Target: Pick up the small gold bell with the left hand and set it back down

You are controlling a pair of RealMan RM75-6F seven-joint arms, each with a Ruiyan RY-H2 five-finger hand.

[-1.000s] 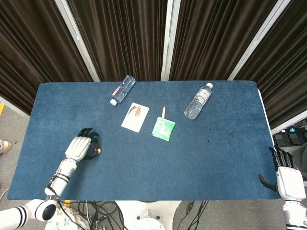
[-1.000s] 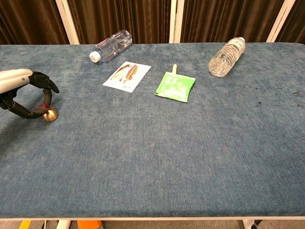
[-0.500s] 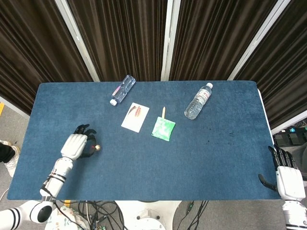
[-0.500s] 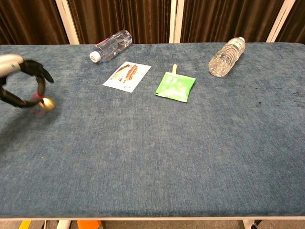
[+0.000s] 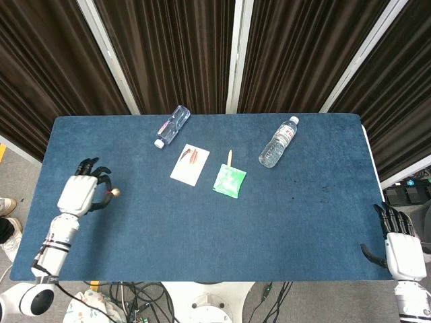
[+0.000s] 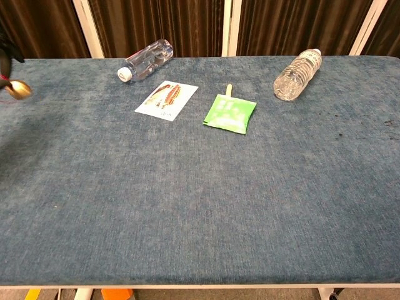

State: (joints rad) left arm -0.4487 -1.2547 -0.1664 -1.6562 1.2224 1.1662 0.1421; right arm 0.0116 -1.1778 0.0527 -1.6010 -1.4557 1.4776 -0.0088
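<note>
My left hand point(image 5: 82, 194) hovers over the left part of the blue table point(image 5: 202, 229) and holds the small gold bell point(image 5: 115, 192) at its fingertips, lifted off the cloth. The chest view shows the bell point(image 6: 19, 90) at the far left edge, with only a sliver of the hand's dark fingers point(image 6: 9, 52) in the frame. By the table's front right corner my right hand point(image 5: 400, 243) is off the table, fingers apart, holding nothing.
A clear bottle point(image 5: 172, 126) lies at the back left, a second bottle point(image 5: 278, 142) at the back right. A white card point(image 5: 190, 164) and a green packet point(image 5: 229, 180) lie between them at mid-table.
My left hand has risen and swung left with the bell, which has left the cloth. In the chest view it has climbed nearly out of frame. The right hand has stayed put.
</note>
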